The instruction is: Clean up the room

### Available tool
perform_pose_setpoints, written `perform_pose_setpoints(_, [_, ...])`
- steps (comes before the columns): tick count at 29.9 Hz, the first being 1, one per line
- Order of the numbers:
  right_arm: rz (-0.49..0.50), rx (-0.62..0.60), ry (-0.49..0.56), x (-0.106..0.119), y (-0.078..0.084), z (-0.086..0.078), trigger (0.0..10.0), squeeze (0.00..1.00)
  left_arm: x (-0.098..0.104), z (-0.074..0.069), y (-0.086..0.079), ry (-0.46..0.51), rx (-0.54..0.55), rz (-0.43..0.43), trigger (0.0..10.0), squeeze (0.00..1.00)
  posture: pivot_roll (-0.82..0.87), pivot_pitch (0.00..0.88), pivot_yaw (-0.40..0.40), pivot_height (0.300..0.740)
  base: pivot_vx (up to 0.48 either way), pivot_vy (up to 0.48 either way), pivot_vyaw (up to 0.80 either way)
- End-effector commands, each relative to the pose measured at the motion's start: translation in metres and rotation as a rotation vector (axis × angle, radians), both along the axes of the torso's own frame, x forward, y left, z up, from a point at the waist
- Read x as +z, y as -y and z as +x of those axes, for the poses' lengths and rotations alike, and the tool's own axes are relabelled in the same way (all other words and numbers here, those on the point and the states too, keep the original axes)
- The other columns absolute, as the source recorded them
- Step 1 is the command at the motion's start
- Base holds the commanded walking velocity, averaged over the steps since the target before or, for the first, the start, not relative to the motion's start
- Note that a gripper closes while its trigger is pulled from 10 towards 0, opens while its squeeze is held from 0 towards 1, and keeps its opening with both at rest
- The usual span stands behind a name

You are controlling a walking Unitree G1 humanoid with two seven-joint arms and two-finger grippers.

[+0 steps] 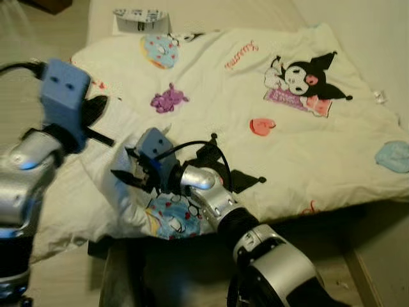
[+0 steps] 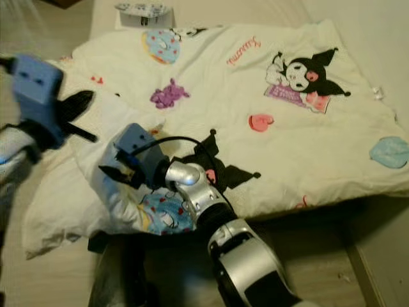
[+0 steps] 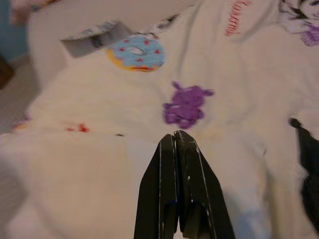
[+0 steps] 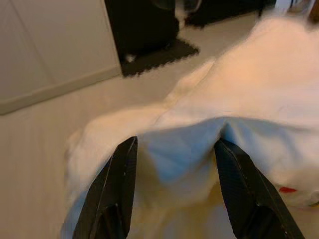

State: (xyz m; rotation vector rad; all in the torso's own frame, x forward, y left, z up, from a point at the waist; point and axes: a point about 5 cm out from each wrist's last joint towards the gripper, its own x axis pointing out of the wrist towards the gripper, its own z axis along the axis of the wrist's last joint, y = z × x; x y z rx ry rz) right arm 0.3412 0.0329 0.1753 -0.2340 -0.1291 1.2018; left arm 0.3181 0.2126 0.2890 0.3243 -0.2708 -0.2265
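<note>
A cream blanket (image 1: 255, 121) printed with cartoon figures lies spread over the bed (image 1: 204, 9), its near-left corner bunched up. The right claw (image 4: 174, 189) sits at that corner, fingers spread around a raised fold. The left claw (image 3: 175, 149) hovers above the blanket's left side, fingers pressed together. A box (image 1: 142, 20) rests beyond the blanket.

- Dim, warm indoor light; the head views are soft and grainy
- Deep shadow beneath the quilt (image 1: 268, 128) edge at 6 o'clock
- Wrist views blurred throughout
</note>
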Motion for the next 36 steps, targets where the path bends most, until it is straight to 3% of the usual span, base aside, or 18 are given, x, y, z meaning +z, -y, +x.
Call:
perform_pose_setpoints(1, [-0.038,0.022,-0.065,-0.019,0.000,-0.008,10.0,0.00,-0.005,0.002,0.002,-0.008,0.002,0.003,10.0,0.00,0.07,0.344,-0.011,0.541,0.000,0.000,0.00])
perform_pose_setpoints(3, [-0.174,-0.035,-0.050,-0.036,0.029,-0.004,10.0,0.00,-0.016,0.010,0.014,-0.046,-0.023,-0.015,10.0,0.00,0.05,0.318,0.013,0.541,0.000,0.000,0.00])
perform_pose_setpoints(6, [-0.242,-0.067,-0.043,-0.044,0.044,-0.003,10.0,0.00,-0.022,0.013,0.024,-0.070,-0.048,-0.014,10.0,0.00,0.05,0.318,0.013,0.541,0.000,0.000,0.00])
perform_pose_setpoints(9, [-0.322,-0.264,0.012,-0.052,0.082,0.005,10.0,0.00,-0.039,0.022,0.063,-0.117,-0.159,-0.016,10.0,0.00,0.03,0.293,0.024,0.541,0.000,0.000,0.00])
perform_pose_setpoints(10, [-0.322,-0.264,0.012,-0.052,0.082,0.005,10.0,0.00,-0.039,0.022,0.063,-0.117,-0.159,-0.016,10.0,0.00,0.03,0.293,0.024,0.541,0.000,0.000,0.00])
perform_pose_setpoints(11, [-0.317,-0.481,0.056,-0.048,0.106,0.019,10.0,0.00,-0.050,0.029,0.081,-0.146,-0.202,-0.054,10.0,0.00,0.02,0.284,0.029,0.541,0.000,0.000,0.00])
perform_pose_setpoints(14, [-0.315,-0.568,0.076,-0.045,0.116,0.024,10.0,0.00,-0.054,0.031,0.087,-0.159,-0.214,-0.070,10.0,0.00,0.02,0.284,0.029,0.541,0.000,0.000,0.00])
perform_pose_setpoints(15, [-0.305,-0.664,0.099,-0.041,0.127,0.029,10.0,0.00,-0.059,0.034,0.094,-0.178,-0.225,-0.083,10.0,0.00,0.02,0.280,0.035,0.541,0.000,0.000,0.00])
perform_pose_setpoints(17, [-0.305,-0.664,0.099,-0.041,0.127,0.029,10.0,0.00,-0.059,0.034,0.094,-0.178,-0.225,-0.083,10.0,0.00,0.02,0.280,0.035,0.541,0.000,0.000,0.00])
perform_pose_setpoints(18, [-0.264,-0.776,0.106,-0.036,0.139,0.034,10.0,0.00,-0.067,0.036,0.103,-0.212,-0.246,-0.094,10.0,0.00,0.02,0.280,0.035,0.541,0.000,0.000,0.00])
perform_pose_setpoints(19, [-0.264,-0.776,0.106,-0.036,0.139,0.034,10.0,0.00,-0.067,0.036,0.103,-0.212,-0.246,-0.094,10.0,0.00,0.02,0.280,0.035,0.541,0.000,0.000,0.00])
perform_pose_setpoints(21, [-0.166,-0.967,0.105,-0.026,0.163,0.041,10.0,0.00,-0.098,0.039,0.114,-0.346,-0.221,-0.067,10.0,0.00,0.01,0.291,0.048,0.541,0.000,0.000,0.00])
perform_pose_setpoints(22, [-0.166,-0.967,0.105,-0.026,0.163,0.041,10.0,0.00,-0.098,0.039,0.114,-0.346,-0.221,-0.067,10.0,0.00,0.01,0.291,0.048,0.541,0.000,0.000,0.00])
perform_pose_setpoints(24, [-0.101,-1.035,0.101,-0.020,0.173,0.042,10.0,0.00,-0.135,0.037,0.111,-0.502,-0.146,-0.030,10.0,0.00,0.02,0.295,0.047,0.541,0.000,0.000,0.00])
perform_pose_setpoints(27, [-0.058,-1.052,0.102,-0.017,0.174,0.042,10.0,0.00,-0.171,0.032,0.100,-0.624,-0.059,-0.013,10.0,0.00,0.03,0.301,0.043,0.541,0.000,0.000,0.00])
perform_pose_setpoints(30, [-0.039,-1.058,0.110,-0.016,0.171,0.042,10.0,0.00,-0.186,0.029,0.089,-0.618,0.019,0.021,10.0,0.00,0.02,0.308,0.037,0.541,0.000,0.000,0.00])
perform_pose_setpoints(35, [-0.028,-1.052,0.118,-0.014,0.168,0.043,10.0,0.00,-0.189,0.029,0.080,-0.554,0.079,0.070,10.0,0.00,0.02,0.308,0.037,0.541,0.000,0.000,0.00])
perform_pose_setpoints(36, [-0.015,-1.043,0.120,-0.013,0.165,0.043,10.0,0.00,-0.185,0.031,0.066,-0.474,0.170,0.098,10.0,0.00,0.03,0.312,0.028,0.541,0.000,0.000,0.00])
